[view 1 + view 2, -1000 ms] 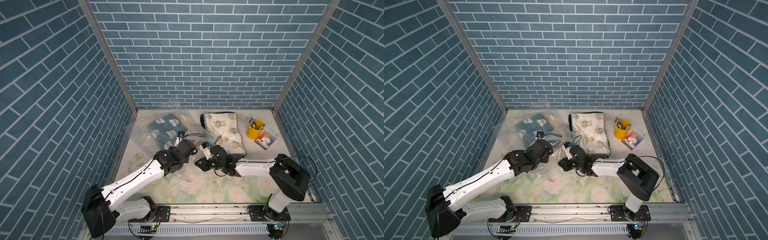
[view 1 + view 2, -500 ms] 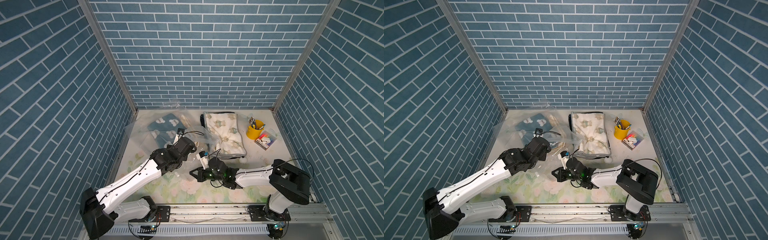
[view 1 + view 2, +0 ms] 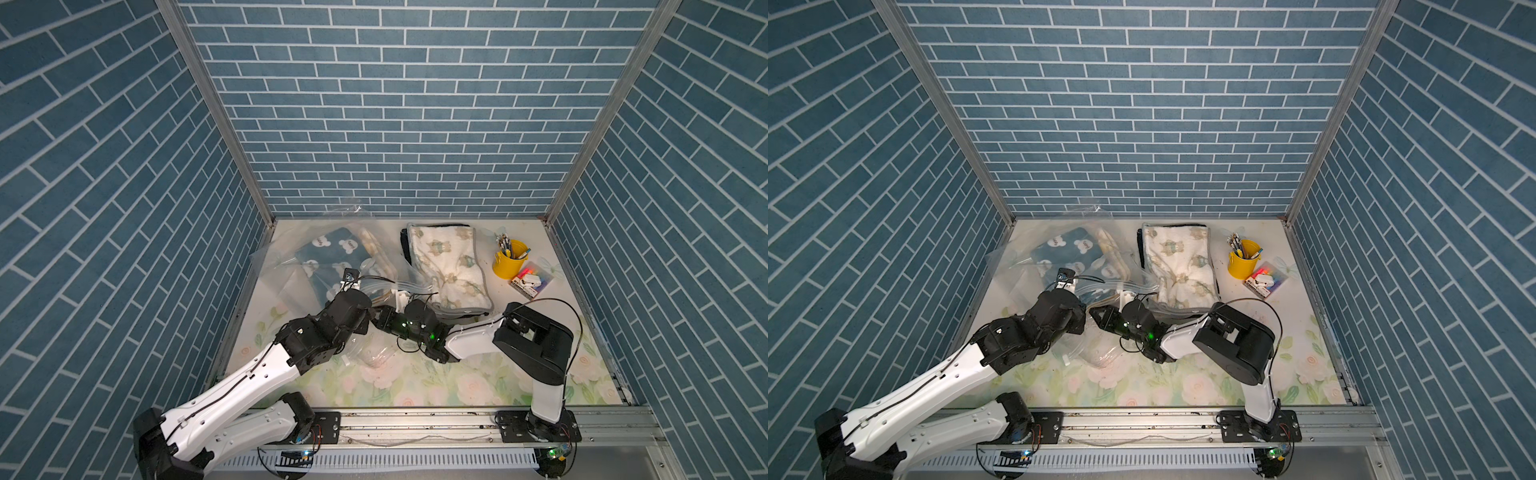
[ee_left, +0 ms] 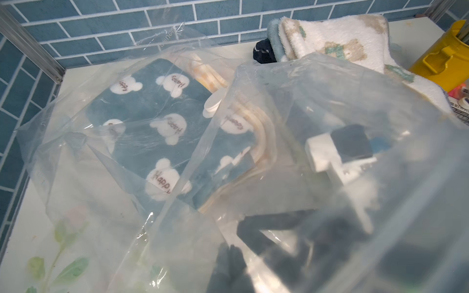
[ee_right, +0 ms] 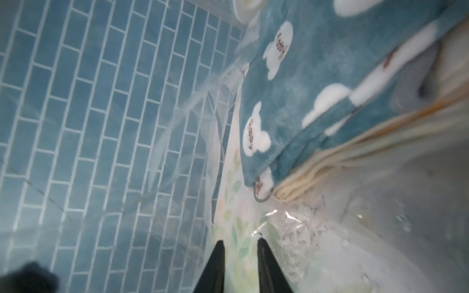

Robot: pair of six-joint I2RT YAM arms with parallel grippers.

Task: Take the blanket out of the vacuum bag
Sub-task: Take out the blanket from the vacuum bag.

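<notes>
The vacuum bag [image 3: 291,274] [image 3: 1021,270] lies crinkled at the back left of the table, with the blue blanket [image 3: 328,262] [image 3: 1067,249] [image 4: 152,121] [image 5: 317,76] with white bears inside it. A round white valve cap [image 4: 213,106] sits on the bag. My left gripper [image 4: 232,256] [image 3: 365,318] is shut on the bag's film near its mouth, and the film hangs across the left wrist view. My right gripper [image 5: 239,241] [image 3: 380,320] faces it at the mouth, its fingers slightly apart and holding nothing, a short way from the blanket's near corner.
A folded white blanket with bear prints [image 3: 446,266] [image 3: 1183,262] lies outside the bag at the back middle. A yellow cup of pens [image 3: 509,264] and a clear box of small items [image 3: 532,282] stand at the back right. Blue brick walls enclose three sides.
The left jaws have closed on the bag film. The right gripper dipped toward the front, came back to the bag mouth and parted its fingers a little.
</notes>
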